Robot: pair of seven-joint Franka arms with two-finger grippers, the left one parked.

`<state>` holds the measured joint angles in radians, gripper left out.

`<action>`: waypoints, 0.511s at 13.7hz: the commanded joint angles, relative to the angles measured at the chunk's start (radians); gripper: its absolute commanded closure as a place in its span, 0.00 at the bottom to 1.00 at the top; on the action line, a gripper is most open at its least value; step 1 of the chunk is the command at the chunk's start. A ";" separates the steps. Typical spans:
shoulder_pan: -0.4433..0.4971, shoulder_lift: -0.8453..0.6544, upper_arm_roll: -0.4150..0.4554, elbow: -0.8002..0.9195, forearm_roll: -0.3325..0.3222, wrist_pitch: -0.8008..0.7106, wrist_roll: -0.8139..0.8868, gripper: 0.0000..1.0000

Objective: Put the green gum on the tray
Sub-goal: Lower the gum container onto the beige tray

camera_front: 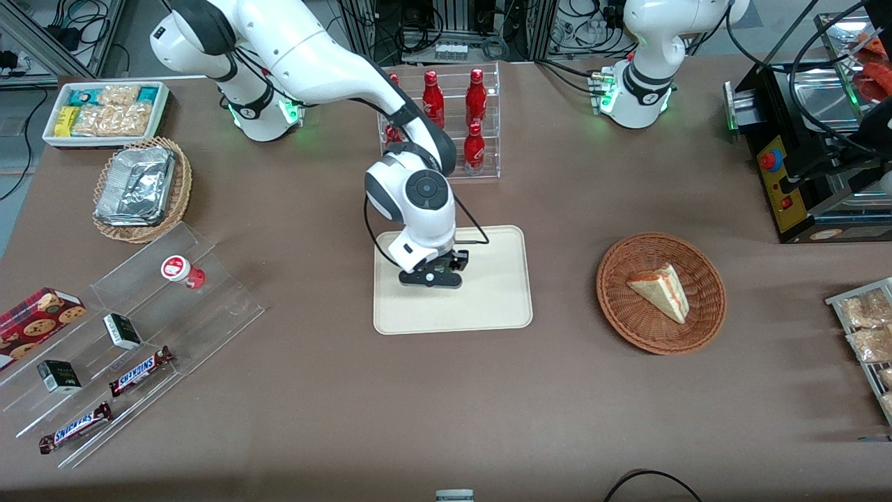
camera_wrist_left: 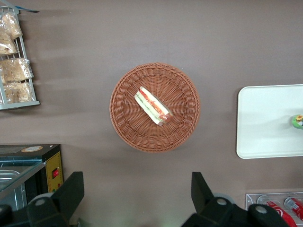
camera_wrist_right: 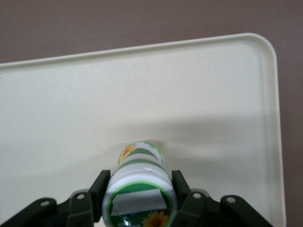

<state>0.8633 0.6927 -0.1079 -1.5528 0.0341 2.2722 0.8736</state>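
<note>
snickers bars (camera_front: 104, 401) lie closest to the front camera on the clear stepped display (camera_front: 139, 335), where a red-lidded bottle (camera_front: 182, 270) also sits. from my station i see the gripper (camera_wrist_right: 138, 198) low over the tray (camera_front: 488, 307), its fingers (camera_wrist_right: 99, 189) clamped on the green gum (camera_wrist_right: 138, 187). the bottle stands upright, its base at the tray surface. a wicker basket (camera_front: 697, 328) holding a sandwich (camera_front: 662, 289) sits toward the parked arm's end.
</note>
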 commanded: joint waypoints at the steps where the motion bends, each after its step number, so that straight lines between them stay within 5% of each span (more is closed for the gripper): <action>1: 0.009 0.047 -0.012 0.051 0.018 0.003 0.013 1.00; 2: 0.011 0.051 -0.012 0.051 0.018 0.003 0.013 1.00; 3: 0.013 0.056 -0.012 0.051 0.018 0.003 0.010 0.89; 4: 0.013 0.062 -0.012 0.051 0.018 0.004 0.011 0.37; 5: 0.014 0.064 -0.012 0.051 0.013 0.004 0.007 0.00; 7: 0.014 0.067 -0.012 0.051 -0.003 0.003 -0.022 0.00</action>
<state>0.8677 0.7333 -0.1082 -1.5351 0.0329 2.2750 0.8732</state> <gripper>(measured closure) 0.326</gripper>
